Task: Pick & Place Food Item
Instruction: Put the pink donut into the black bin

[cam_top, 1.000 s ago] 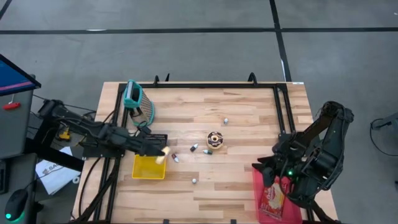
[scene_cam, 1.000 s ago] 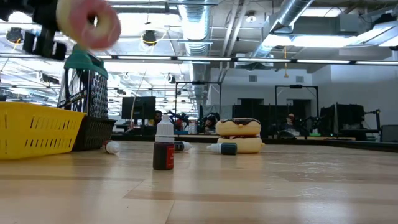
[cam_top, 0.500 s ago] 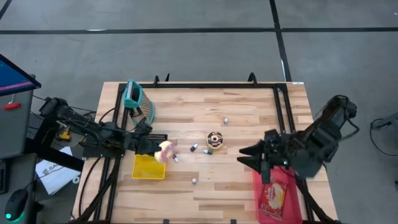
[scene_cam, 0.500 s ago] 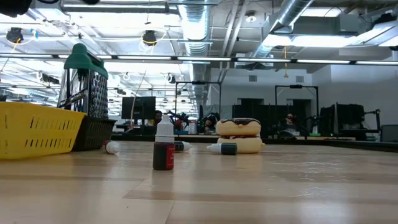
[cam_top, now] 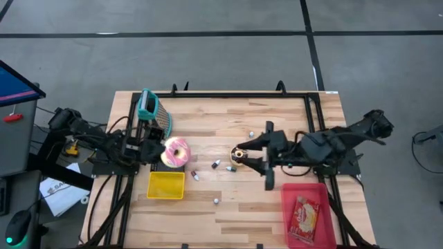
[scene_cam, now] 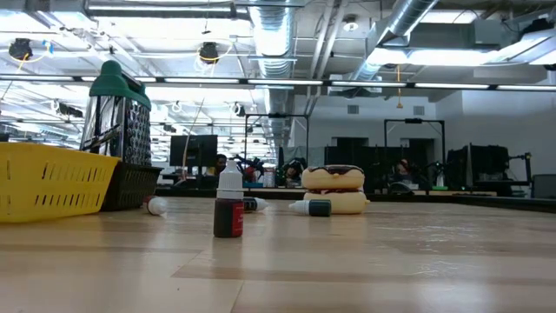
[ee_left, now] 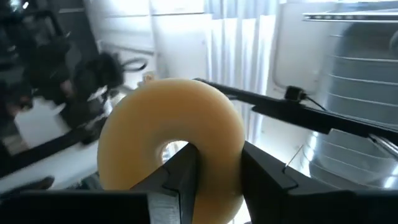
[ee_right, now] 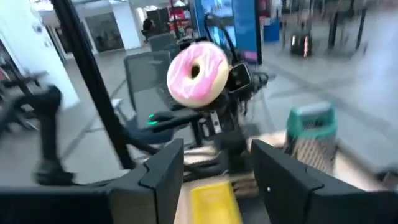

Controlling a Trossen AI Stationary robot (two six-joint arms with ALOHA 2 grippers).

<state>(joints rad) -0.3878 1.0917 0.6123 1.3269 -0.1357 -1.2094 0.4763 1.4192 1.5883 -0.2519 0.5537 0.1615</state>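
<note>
Left gripper (ee_left: 211, 177) jaws clamped on pink donut (cam_top: 174, 151), held aloft well above and behind yellow bin (cam_top: 166, 185); right gripper (cam_top: 250, 156) jaws apart near chocolate donut (cam_top: 239, 154): centre over bin before release.

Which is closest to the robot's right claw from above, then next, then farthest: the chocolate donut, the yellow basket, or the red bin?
Right gripper in the high view:
1. Chocolate donut, mid-table, just off the fingertips toward the left arm.
2. Red bin, at the near right corner.
3. Yellow basket, far across on the left arm's side.
</note>
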